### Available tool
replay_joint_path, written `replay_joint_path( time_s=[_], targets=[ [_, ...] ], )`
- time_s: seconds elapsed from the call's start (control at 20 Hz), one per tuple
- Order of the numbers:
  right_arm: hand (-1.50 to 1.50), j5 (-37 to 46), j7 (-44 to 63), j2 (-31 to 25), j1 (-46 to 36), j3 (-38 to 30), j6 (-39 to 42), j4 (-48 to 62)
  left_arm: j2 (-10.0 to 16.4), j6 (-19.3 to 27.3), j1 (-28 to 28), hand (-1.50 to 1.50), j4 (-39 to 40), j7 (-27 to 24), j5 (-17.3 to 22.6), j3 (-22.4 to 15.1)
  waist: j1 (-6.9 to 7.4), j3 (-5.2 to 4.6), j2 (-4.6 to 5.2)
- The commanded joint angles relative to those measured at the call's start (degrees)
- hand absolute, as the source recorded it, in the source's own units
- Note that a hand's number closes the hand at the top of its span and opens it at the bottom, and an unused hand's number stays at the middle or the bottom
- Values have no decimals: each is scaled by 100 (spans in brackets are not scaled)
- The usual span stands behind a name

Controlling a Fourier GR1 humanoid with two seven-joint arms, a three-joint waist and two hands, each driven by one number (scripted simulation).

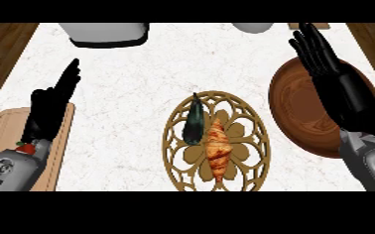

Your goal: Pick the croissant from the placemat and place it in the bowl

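A golden-brown croissant (217,148) lies lengthwise on a round, cut-out wooden placemat (249,129) at the lower middle of the counter. A dark eggplant (195,121) rests beside it on the mat's left half. The brown wooden bowl (300,114) sits at the right edge, partly covered by my right hand (330,64), which hovers over its far rim with fingers straight, open and empty. My left hand (53,101) stands open at the left, fingers pointing up, well away from the croissant.
A wooden cutting board (64,144) lies under my left forearm at the lower left, with a small red item (26,147) on it. A grey appliance (106,33) and a pale round object (253,27) stand at the counter's far edge.
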Motion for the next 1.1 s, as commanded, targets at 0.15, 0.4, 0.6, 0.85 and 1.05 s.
replay_joint_path(
  time_s=[0.15,0.4,0.6,0.85,1.05],
  targets=[
    [150,1650,1142,-399,-925,894,-543,-660,-32,-2,-114,0,26,-342,155,482,195,-216,-144],
    [-150,3399,2449,-2049,-435,1185,-509,215,-142,285,123,0,88,-224,190,552,-317,-348,-332],
    [-150,4515,3467,-1640,-28,1819,-1324,-819,-226,314,349,0,47,-387,311,687,-363,-246,-356],
    [-150,5940,5018,-1399,299,2717,-1203,-1774,-67,110,521,0,-99,-481,446,849,-251,-227,-310],
    [-150,6907,6629,-1245,322,2998,-546,-2742,-165,177,676,0,-248,-647,345,801,-183,-210,-259]
  ],
)
